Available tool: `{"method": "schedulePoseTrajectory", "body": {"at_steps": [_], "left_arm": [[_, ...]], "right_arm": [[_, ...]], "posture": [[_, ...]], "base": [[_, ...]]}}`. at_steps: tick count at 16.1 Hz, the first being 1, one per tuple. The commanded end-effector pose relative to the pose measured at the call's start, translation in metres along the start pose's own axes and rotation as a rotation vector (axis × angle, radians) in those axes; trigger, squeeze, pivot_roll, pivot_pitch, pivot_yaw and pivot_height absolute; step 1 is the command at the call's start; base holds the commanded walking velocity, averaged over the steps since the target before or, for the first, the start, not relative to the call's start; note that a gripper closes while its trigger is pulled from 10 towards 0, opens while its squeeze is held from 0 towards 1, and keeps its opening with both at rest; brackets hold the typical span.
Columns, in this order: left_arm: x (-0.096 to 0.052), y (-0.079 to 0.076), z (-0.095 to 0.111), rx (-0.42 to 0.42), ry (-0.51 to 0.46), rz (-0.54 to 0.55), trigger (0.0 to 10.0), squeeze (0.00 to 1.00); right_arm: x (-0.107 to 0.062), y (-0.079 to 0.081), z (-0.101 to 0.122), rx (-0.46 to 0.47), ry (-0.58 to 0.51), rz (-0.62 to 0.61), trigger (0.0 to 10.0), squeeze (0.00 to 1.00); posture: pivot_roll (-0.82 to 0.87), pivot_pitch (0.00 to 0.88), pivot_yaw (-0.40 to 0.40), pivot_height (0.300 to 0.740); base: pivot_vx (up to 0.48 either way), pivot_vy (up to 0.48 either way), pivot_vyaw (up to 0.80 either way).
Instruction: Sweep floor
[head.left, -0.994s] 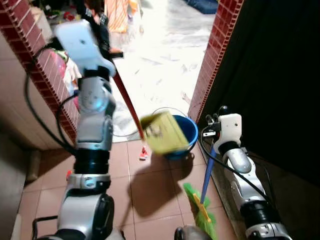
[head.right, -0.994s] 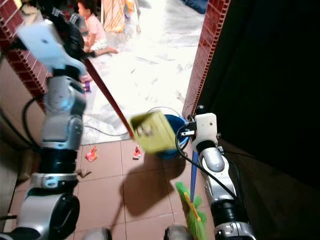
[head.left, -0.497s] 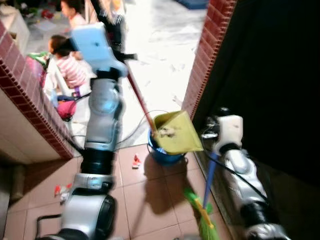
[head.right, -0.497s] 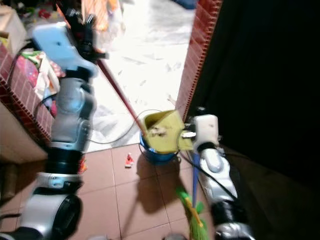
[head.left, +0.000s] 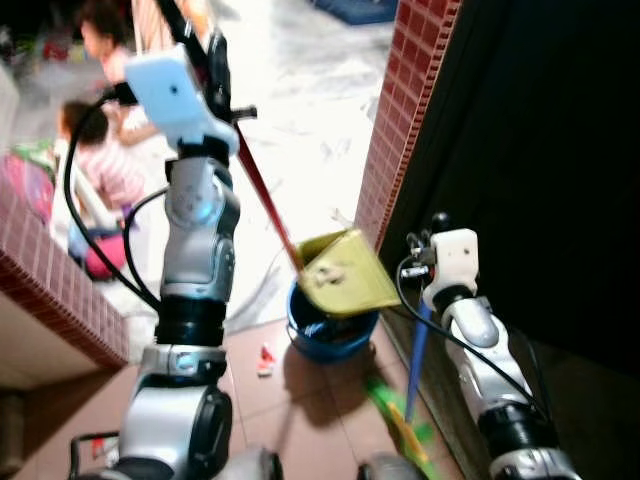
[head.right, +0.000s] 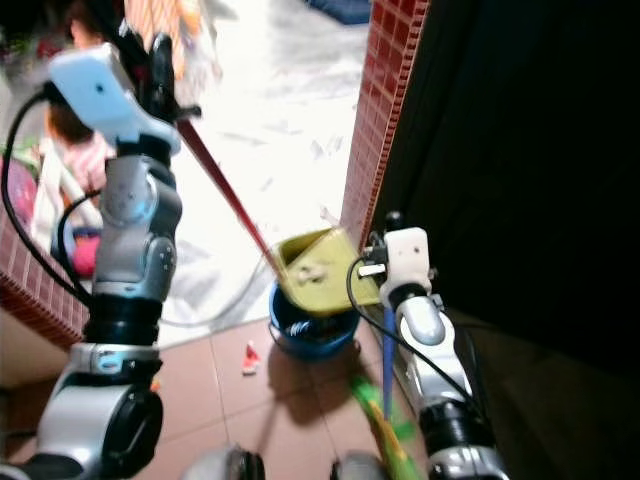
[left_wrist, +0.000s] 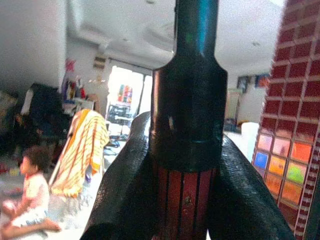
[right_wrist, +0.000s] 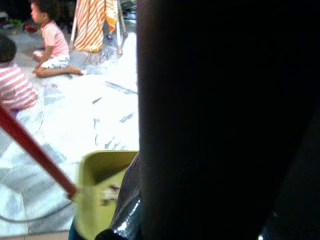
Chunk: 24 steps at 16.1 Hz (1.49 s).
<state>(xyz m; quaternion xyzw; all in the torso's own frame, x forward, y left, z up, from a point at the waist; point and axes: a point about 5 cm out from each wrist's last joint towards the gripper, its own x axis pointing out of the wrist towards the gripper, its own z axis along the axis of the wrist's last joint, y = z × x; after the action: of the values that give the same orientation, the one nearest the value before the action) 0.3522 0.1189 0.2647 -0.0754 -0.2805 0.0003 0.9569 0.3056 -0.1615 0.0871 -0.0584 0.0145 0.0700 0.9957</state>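
Note:
My left gripper (head.left: 212, 62) is raised high and shut on the red handle (head.left: 262, 195) of a yellow dustpan (head.left: 348, 274). The pan hangs tilted just above a blue bucket (head.left: 330, 325) on the tiled floor, with a bit of litter in it. In the left wrist view the black fingers (left_wrist: 122, 192) clamp the red handle (left_wrist: 184, 192) below its black cap. My right gripper (head.left: 428, 262) is shut on the blue handle (head.left: 416, 355) of a broom, whose green bristles (head.left: 400, 425) rest on the floor beside the bucket. The right wrist view shows the dustpan (right_wrist: 100, 185) past the dark broom handle (right_wrist: 215, 120).
A red brick pillar (head.left: 395, 130) and a dark wall (head.left: 550, 150) stand close on the right. A low brick wall (head.left: 60, 300) is on the left, with two children (head.left: 95, 170) sitting behind it. A red scrap (head.left: 266, 357) lies on the tiles by the bucket.
The view has shifted and drawn closer to the bucket. The dustpan has gone from in front of the bucket to above it. The right arm keeps the broom where it was.

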Motion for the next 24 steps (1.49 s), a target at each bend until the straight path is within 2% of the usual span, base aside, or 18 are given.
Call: {"method": "schedulePoseTrajectory", "body": {"at_steps": [1,7,9,11,15,18,19,21,23,24], "left_arm": [[0.006,-0.011,0.018,-0.009,-0.085,-0.028,10.0,0.00],[0.003,-0.019,0.011,0.054,-0.061,-0.116,10.0,0.00],[0.004,-0.025,0.009,0.148,-0.055,-0.194,10.0,0.00],[0.006,-0.026,0.009,0.190,-0.073,-0.223,10.0,0.00],[0.003,-0.034,0.007,0.174,-0.082,-0.278,10.0,0.00],[-0.007,-0.055,0.008,0.154,-0.124,-0.426,10.0,0.00],[-0.012,-0.066,0.010,0.123,-0.138,-0.521,10.0,0.00],[-0.026,-0.085,0.013,0.127,-0.176,-0.720,10.0,0.00],[-0.049,-0.103,0.006,0.166,-0.162,-1.000,10.0,0.00],[-0.052,-0.104,0.004,0.176,-0.161,-1.032,10.0,0.00]], "right_arm": [[0.000,-0.009,0.003,-0.015,-0.009,-0.020,10.0,0.00],[0.000,-0.007,0.003,-0.017,-0.007,-0.013,10.0,0.00],[0.001,-0.008,0.003,-0.017,-0.008,-0.018,10.0,0.00],[0.001,-0.009,0.003,-0.013,-0.010,-0.027,10.0,0.00],[-0.004,-0.010,-0.002,-0.017,-0.002,-0.046,10.0,0.00],[-0.004,-0.009,0.000,-0.018,-0.006,-0.047,10.0,0.00],[-0.004,-0.010,0.000,-0.021,-0.003,-0.046,10.0,0.00],[-0.003,-0.010,-0.003,-0.025,0.000,-0.046,10.0,0.00],[0.003,-0.009,0.002,-0.014,-0.023,-0.071,10.0,0.00],[0.003,-0.009,0.003,-0.014,-0.024,-0.071,10.0,0.00]], "posture": [[-0.15,0.060,0.004,0.740],[-0.14,0.054,0.011,0.740],[-0.14,0.058,0.016,0.740],[-0.14,0.063,0.020,0.740],[-0.14,0.073,0.035,0.740],[-0.13,0.101,0.029,0.740],[-0.13,0.114,0.024,0.740],[-0.12,0.103,0.037,0.740],[-0.11,0.099,0.051,0.740],[-0.11,0.099,0.051,0.740]], "base": [[0.334,0.000,0.00],[0.000,0.000,0.00],[0.000,0.000,0.00],[0.000,0.000,0.00],[0.000,0.000,0.00],[0.000,0.000,0.00],[0.000,0.000,0.00],[0.000,0.000,0.00],[0.000,0.000,0.00],[0.000,0.000,0.00]]}}
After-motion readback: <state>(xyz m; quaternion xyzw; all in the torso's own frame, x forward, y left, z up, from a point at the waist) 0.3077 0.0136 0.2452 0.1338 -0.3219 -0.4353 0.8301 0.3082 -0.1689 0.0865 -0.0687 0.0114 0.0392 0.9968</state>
